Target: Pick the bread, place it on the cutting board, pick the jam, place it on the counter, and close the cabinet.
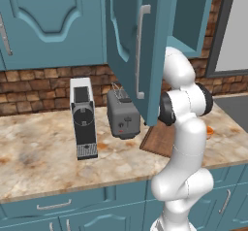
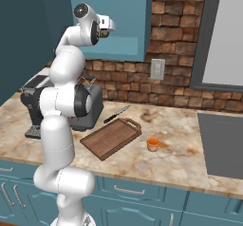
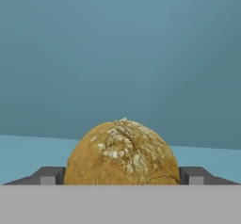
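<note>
The bread [image 3: 122, 152], a round tan bun with a cracked top, is held above the teal shelf inside the cabinet [image 2: 128, 21]. It fills the gap between my fingertips [image 3: 49, 176], which press on both of its sides. My gripper [image 2: 108, 28] reaches high into the cabinet, shut on the bun. The cabinet door [image 1: 131, 45] stands wide open with its silver bar handle [image 1: 140, 50] facing out. The dark wooden cutting board [image 2: 111, 137] lies bare on the counter [image 2: 180, 158]. The small orange jam [image 2: 152, 143] stands on the counter just right of the board.
A grey toaster [image 1: 123, 113] and a coffee machine [image 1: 83, 118] stand left of the board under the open door. A knife [image 2: 116, 114] lies behind the board. A dark cooktop [image 2: 220, 142] is set into the counter at the right.
</note>
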